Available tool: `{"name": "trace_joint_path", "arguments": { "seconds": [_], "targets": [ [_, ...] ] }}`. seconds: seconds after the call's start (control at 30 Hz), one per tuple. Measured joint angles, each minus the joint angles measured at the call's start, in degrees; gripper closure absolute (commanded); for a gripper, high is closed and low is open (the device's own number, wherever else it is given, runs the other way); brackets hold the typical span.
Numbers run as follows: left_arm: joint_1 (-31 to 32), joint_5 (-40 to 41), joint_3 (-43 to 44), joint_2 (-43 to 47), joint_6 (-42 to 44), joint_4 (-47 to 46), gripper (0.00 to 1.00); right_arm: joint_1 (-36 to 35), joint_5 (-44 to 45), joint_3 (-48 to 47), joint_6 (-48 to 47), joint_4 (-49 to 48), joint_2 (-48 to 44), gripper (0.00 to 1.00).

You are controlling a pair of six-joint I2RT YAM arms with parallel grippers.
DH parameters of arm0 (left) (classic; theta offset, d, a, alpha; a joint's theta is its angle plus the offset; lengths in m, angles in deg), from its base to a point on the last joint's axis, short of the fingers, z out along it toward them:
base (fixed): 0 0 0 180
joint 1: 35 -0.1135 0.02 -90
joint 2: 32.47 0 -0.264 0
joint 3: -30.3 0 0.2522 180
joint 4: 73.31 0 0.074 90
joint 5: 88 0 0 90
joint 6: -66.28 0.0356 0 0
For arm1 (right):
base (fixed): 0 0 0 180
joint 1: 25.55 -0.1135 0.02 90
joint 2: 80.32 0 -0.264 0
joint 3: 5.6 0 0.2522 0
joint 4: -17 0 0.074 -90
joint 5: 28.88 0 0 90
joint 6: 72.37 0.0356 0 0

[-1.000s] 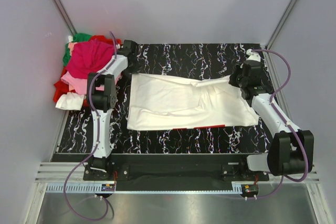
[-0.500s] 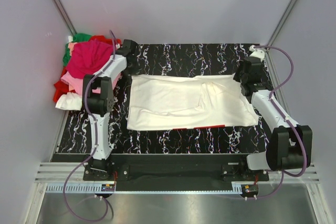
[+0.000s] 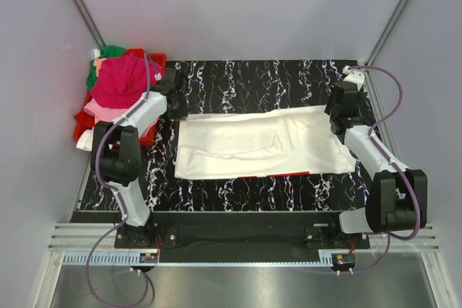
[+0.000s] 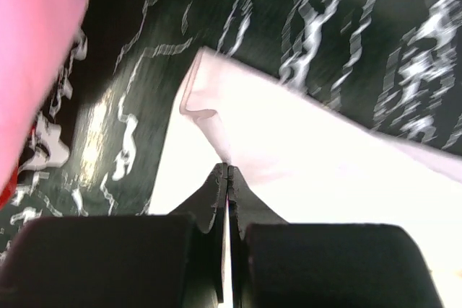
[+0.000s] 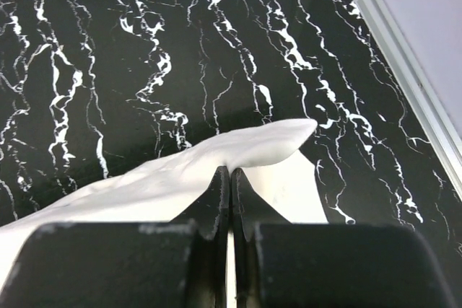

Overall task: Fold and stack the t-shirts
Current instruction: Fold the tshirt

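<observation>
White t-shirt (image 3: 245,146): spread at the centre of the desk (image 3: 253,77); a red strip (image 3: 292,175) peeks from under its 6 o'clock edge, any lettering too small to read.
Left gripper (image 4: 227,171): fingers together, pinching the shirt's 10 o'clock corner.
Right gripper (image 5: 229,172): fingers together, clamped on the raised 2 o'clock corner.
Pile: magenta t-shirt (image 3: 123,81) on top, pink t-shirt (image 3: 97,111) and green t-shirt (image 3: 108,52) around it, at the desk's 10 o'clock.
Change: since half a second ago the left arm has drawn its corner toward 6 o'clock.
</observation>
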State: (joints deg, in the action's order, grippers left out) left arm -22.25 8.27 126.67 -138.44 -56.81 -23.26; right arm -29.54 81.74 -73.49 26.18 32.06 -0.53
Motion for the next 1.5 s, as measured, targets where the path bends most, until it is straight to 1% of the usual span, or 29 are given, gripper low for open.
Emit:
{"name": "trace_joint_path", "arguments": {
  "seconds": [0.2,0.4,0.47,0.5,0.53,0.57,0.6,0.63,0.67,0.7,0.73,0.83,0.97,1.03,1.07,1.13,1.2,1.27,1.4,1.5],
  "targets": [
    [0.6,0.0,-7.5,3.8,0.0,0.2,1.00,0.2,2.3,2.3,-0.9,-1.5,-0.5,1.00],
    [2.2,0.1,-13.2,11.6,-0.7,0.0,1.00,0.4,2.7,5.2,-1.4,-1.6,-4.6,1.00],
    [3.2,0.2,-16.1,14.8,-1.5,-0.1,0.98,0.4,2.8,6.2,-1.0,-1.5,-6.4,1.00],
    [3.8,0.2,-17.8,16.2,-1.8,-0.4,0.94,0.4,2.8,7.2,-0.5,-1.5,-7.6,1.00],
    [4.2,0.2,-19.7,17.5,-2.2,-0.6,0.88,0.4,2.9,8.0,-0.1,-1.4,-8.5,0.96],
    [4.6,0.2,-21.3,18.4,-2.6,-0.6,0.80,0.4,3.1,9.0,0.5,-1.3,-9.5,0.86],
    [5.2,0.0,-23.3,19.4,-2.9,-0.8,0.57,0.4,3.5,10.0,1.5,-0.9,-10.3,0.51],
    [5.8,-0.3,-25.6,20.1,-3.1,-0.9,0.46,0.5,4.1,10.7,2.7,0.0,-11.0,0.39],
    [6.1,-0.5,-27.3,20.5,-3.5,-1.1,0.40,0.6,5.0,11.0,3.4,1.4,-11.2,0.28],
    [6.3,-0.9,-29.2,21.0,-4.0,-0.9,0.37,0.7,5.9,11.0,4.5,3.0,-11.2,0.17],
    [6.3,-1.2,-30.8,21.5,-4.3,-0.6,0.32,0.8,6.4,11.0,5.2,4.1,-11.1,0.09],
    [6.3,-1.5,-32.8,22.9,-4.4,1.5,0.25,1.0,8.1,10.4,8.5,9.4,-11.1,0.07],
    [6.1,-1.5,-31.5,27.5,-3.6,3.5,0.23,1.2,8.0,8.3,12.3,15.5,-11.4,0.05],
    [6.0,-1.5,-29.6,30.1,-2.7,5.2,0.23,2.8,4.0,7.5,14.0,17.1,-11.9,0.06],
    [6.0,-1.5,-28.4,31.5,-2.1,5.8,0.23,4.7,1.1,7.0,15.1,18.0,-12.0,0.07],
    [5.9,-1.5,-26.8,34.4,-0.9,6.8,0.23,10.8,-5.9,5.6,17.6,19.4,-11.0,0.08],
    [5.9,-1.5,-26.0,37.9,0.5,7.9,0.22,15.6,-11.8,3.7,19.0,20.3,-7.9,0.10],
    [5.9,-1.5,-25.8,41.0,1.9,9.5,0.22,18.6,-16.9,1.0,20.0,21.5,-2.1,0.12],
    [5.9,-1.5,-25.6,45.9,5.0,12.5,0.20,19.0,-25.1,-2.8,20.9,23.5,9.6,0.15],
    [5.7,-1.5,-25.6,48.6,7.0,14.7,0.20,18.8,-28.5,-3.0,21.4,24.8,14.0,0.17]
  ]
}}
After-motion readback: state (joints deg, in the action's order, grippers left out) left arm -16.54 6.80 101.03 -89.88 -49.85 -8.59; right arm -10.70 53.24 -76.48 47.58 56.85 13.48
